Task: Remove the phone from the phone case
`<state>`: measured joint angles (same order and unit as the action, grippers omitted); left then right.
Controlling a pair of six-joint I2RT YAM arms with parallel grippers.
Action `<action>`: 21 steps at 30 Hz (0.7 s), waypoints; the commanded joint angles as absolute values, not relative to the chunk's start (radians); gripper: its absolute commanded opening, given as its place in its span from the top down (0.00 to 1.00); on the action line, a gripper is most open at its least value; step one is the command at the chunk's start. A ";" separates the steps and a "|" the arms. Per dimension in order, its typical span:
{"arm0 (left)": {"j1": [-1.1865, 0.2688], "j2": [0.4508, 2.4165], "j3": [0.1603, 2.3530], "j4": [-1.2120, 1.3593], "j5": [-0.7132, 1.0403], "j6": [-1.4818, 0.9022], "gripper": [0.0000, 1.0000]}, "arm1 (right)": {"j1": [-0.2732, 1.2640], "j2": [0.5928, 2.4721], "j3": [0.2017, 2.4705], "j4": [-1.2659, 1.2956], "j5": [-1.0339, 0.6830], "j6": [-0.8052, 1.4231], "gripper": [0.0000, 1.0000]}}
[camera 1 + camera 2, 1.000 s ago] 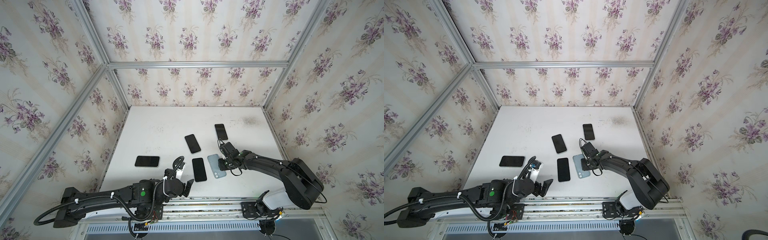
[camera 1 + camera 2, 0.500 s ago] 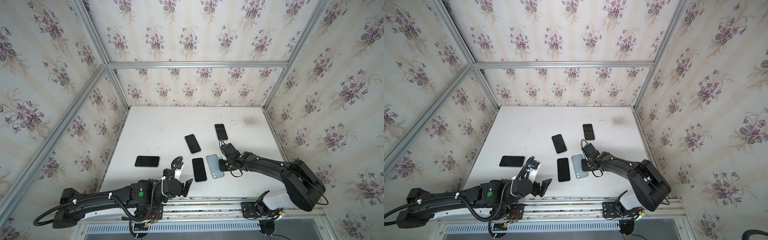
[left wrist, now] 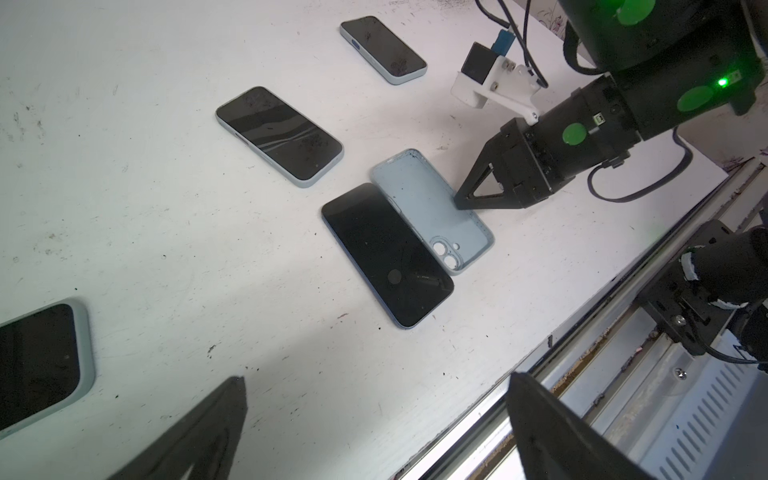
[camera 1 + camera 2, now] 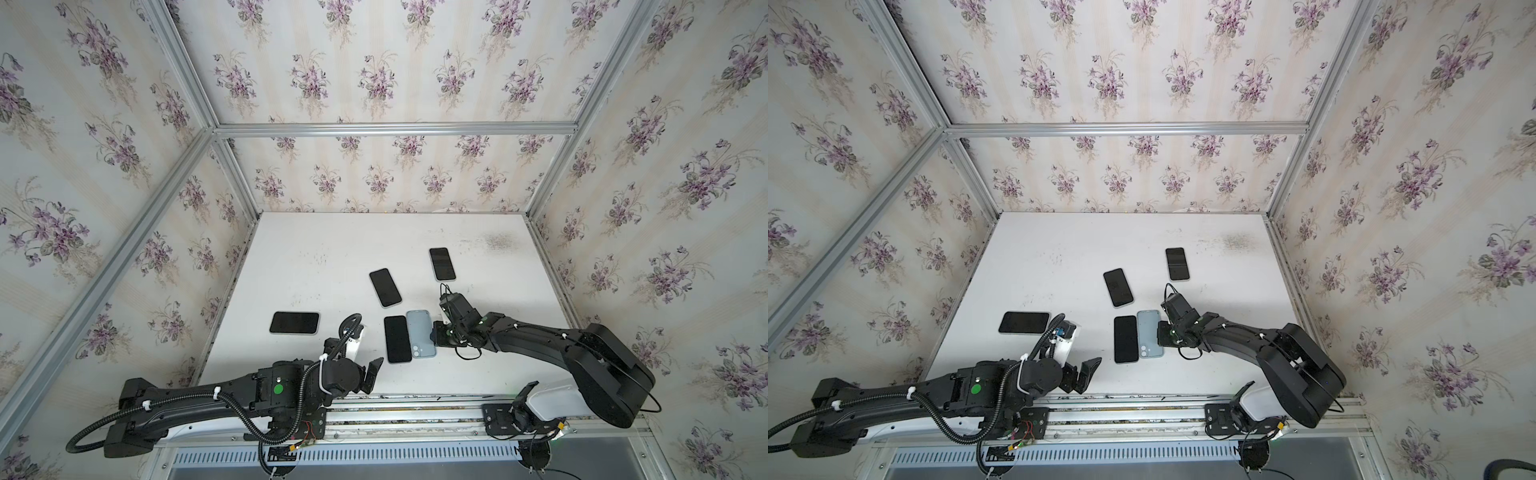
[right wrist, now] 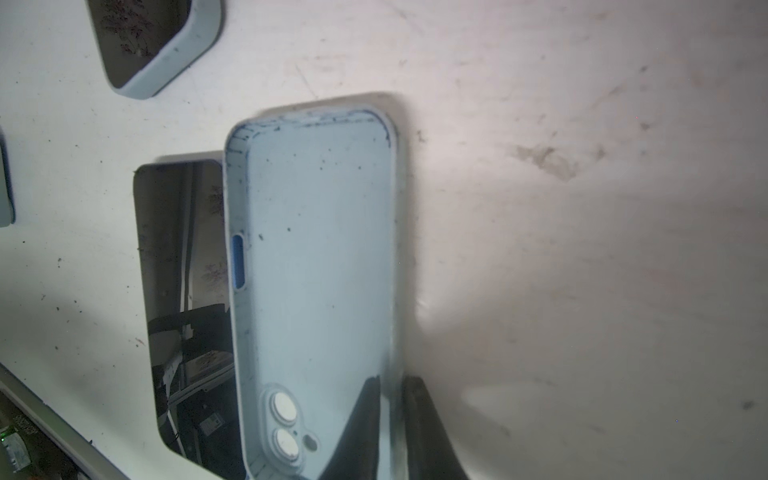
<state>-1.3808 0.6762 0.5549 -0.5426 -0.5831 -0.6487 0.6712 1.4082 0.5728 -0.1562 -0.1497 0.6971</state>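
Right wrist view: the right hand [image 5: 390, 386] is pinched almost closed on the side wall of the pale blue phone case [image 5: 316, 257], one finger inside, one outside. The case is empty, hollow side up. The bare phone [image 5: 183, 249] lies touching it, near the tabletop's [image 4: 332, 241] front edge. The left hand [image 3: 376, 378] gapes wide and holds nothing. Three cased phones [image 4: 294, 323] [image 4: 385, 287] [image 4: 442, 264] lie apart.
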 commanded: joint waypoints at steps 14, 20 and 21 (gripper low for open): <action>-1.369 0.690 0.583 -0.548 -0.597 -0.707 0.00 | 0.713 1.285 0.555 -0.244 -0.106 0.739 0.51; -1.239 0.776 0.657 -0.545 -0.477 -0.689 0.00 | 0.713 1.042 0.556 -0.361 -0.047 0.642 0.23; -1.204 0.793 0.670 -0.545 -0.456 -0.678 0.00 | 0.713 0.995 0.558 -0.381 -0.038 0.623 0.10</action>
<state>-1.2522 0.7704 0.6472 -0.5526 -0.5140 -0.6876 0.7120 1.0622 0.5484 -0.3035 -0.0910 0.6899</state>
